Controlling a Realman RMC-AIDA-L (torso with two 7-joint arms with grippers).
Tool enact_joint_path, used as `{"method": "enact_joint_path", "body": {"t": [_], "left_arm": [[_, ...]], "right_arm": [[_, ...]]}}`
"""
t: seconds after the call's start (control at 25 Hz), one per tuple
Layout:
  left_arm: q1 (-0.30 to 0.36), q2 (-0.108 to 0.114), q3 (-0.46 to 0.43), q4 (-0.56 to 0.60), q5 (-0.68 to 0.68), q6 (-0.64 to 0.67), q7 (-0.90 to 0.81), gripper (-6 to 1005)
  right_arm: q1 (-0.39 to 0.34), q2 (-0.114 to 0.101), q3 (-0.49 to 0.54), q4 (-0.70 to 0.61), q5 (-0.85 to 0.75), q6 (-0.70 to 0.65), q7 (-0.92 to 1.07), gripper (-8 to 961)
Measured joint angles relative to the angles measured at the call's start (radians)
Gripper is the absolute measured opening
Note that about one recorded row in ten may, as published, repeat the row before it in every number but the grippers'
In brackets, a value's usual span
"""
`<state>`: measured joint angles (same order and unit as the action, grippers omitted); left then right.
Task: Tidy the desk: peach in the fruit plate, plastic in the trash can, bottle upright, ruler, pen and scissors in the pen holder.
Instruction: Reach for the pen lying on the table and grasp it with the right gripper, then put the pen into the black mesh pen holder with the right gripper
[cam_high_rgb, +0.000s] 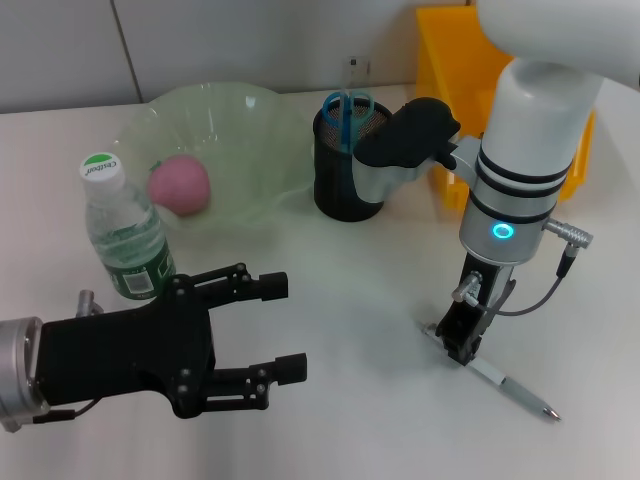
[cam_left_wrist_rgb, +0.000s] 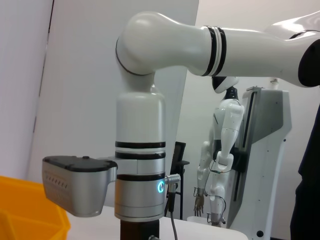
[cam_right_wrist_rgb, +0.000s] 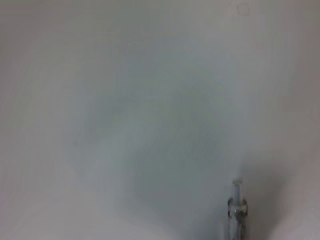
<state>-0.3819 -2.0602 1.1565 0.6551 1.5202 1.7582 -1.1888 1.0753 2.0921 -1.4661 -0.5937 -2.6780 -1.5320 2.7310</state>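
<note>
The pen (cam_high_rgb: 505, 385) lies on the white table at the front right. My right gripper (cam_high_rgb: 461, 343) points straight down and is shut on the pen's left end, at table level; the pen's end also shows in the right wrist view (cam_right_wrist_rgb: 237, 209). My left gripper (cam_high_rgb: 280, 328) is open and empty, raised at the front left. The bottle (cam_high_rgb: 125, 230) stands upright just behind the left gripper. The pink peach (cam_high_rgb: 180, 185) lies in the green translucent fruit plate (cam_high_rgb: 255, 125). The blue scissors (cam_high_rgb: 347, 108) stand in the black mesh pen holder (cam_high_rgb: 340, 175). The ruler and the plastic are out of view.
A yellow bin (cam_high_rgb: 445, 70) stands at the back right, behind my right arm (cam_left_wrist_rgb: 140, 150). The right arm's wrist camera housing (cam_high_rgb: 405, 140) hangs close to the pen holder's right side. Bare table lies between the two grippers.
</note>
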Motion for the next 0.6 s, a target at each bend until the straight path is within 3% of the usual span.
{"method": "enact_joint_path", "body": {"t": [0.2,0.6], "left_arm": [[0.0,0.0,0.0,0.004,0.0,0.005,-0.001,812],[0.0,0.002,-0.001,0.005,0.0,0.006,-0.001,813]], "right_arm": [[-0.006,0.0,0.001,-0.009,0.003,-0.001,-0.003,120],[-0.052,-0.014,0.066,-0.166,0.049,-0.046,-0.023,127]]}}
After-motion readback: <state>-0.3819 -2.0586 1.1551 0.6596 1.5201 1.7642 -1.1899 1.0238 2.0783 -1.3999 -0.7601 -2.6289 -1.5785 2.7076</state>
